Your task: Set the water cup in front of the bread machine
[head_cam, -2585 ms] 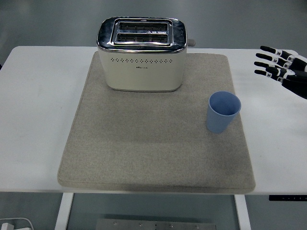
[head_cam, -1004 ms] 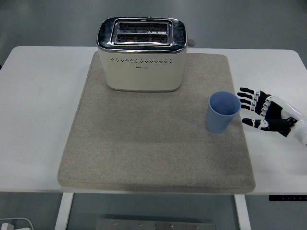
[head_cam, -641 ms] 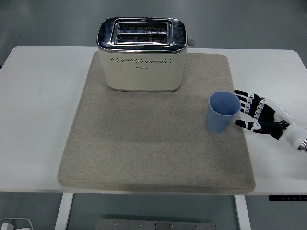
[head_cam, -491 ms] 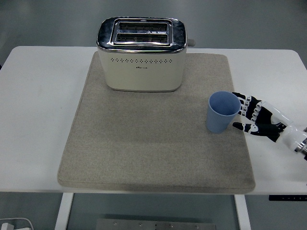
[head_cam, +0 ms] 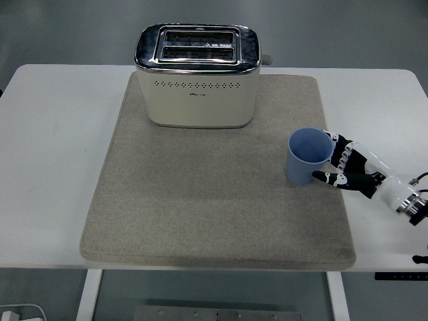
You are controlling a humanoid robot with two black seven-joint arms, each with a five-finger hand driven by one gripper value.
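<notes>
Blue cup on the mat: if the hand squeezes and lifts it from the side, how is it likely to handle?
The blue cup looks empty and thin-walled, so probably light and somewhat squeezable. It is taller than wide and narrows toward its base, so a sideways nudge from the right hand might tip it. The felt-like mat would likely resist sliding.

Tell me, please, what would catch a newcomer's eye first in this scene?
Most likely the cream and chrome toaster, standing at the far edge of the beige mat. Next, the blue cup upright near the mat's right edge, with the black right hand against its right side, fingers reaching around it.
</notes>
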